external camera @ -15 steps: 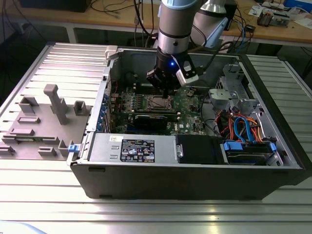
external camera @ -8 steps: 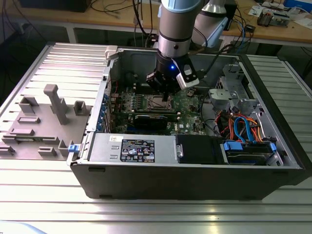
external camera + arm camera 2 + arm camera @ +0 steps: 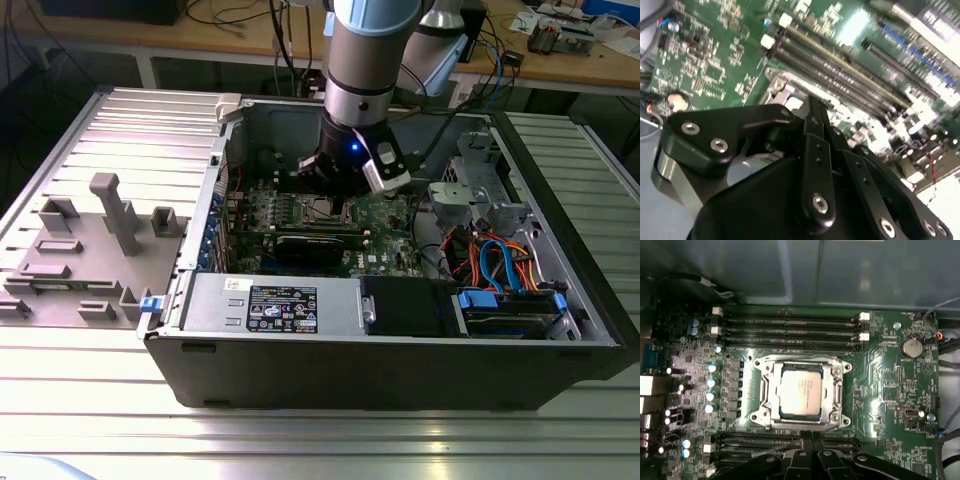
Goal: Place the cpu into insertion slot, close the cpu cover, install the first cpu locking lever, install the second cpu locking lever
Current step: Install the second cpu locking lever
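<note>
The cpu (image 3: 800,390), a pale silver square, lies flat in the insertion slot (image 3: 760,416) on the green motherboard. The cpu cover (image 3: 836,390), a grey metal frame, lies down around it, and the chip shows through its window. My gripper (image 3: 807,442) hovers just off one edge of the socket, beside the memory slots, with its black fingers (image 3: 816,150) pressed together and nothing between them. In the exterior view the gripper (image 3: 335,190) hangs inside the open computer case just above the socket (image 3: 325,210). Whether the locking levers are latched I cannot tell.
Memory slots (image 3: 790,322) run along two sides of the socket. A long black block (image 3: 315,247) lies on the board nearer the camera. Case walls (image 3: 300,305) ring the board, with cables and drives (image 3: 500,275) at the exterior view's right. Grey fixtures (image 3: 110,215) stand on the table at the left.
</note>
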Tool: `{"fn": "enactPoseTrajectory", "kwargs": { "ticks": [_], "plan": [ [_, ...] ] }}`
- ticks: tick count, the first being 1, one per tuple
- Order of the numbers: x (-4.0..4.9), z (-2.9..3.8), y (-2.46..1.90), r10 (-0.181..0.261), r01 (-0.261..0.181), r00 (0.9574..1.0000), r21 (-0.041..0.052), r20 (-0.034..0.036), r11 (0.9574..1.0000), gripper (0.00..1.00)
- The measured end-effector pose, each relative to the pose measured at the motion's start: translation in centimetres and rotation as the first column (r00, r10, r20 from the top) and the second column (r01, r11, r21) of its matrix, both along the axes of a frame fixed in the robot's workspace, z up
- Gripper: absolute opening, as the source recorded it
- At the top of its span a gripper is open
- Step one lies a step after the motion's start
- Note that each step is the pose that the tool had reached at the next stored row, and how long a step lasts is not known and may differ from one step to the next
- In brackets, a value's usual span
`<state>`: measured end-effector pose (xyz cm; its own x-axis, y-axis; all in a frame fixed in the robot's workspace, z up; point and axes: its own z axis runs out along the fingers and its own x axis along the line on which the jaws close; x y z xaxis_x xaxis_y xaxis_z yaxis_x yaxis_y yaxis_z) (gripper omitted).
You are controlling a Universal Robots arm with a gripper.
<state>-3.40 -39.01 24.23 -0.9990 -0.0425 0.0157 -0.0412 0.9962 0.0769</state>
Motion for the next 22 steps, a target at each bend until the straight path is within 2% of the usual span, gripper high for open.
{"fn": "enactPoseTrajectory", "kwargs": {
  "ticks": [11, 16, 19, 22],
  "plan": [
    [0.0, -0.01, -0.05, 0.0, 0.0, 1.0, -0.0001, 0.0, 1.0, 0.11],
    [-0.11, -0.08, -0.26, 0.0, 0.0, 1.0, 0.0009, -0.001, 1.0, 0.11],
    [-0.46, -0.16, -0.38, 0.0, 0.0, 1.0, 0.0029, -0.0015, 1.0, 0.11],
    [-1.61, -0.48, -0.54, 0.0, 0.0, 1.0, 0.0101, -0.0022, 0.9999, 0.11]
  ]
}}
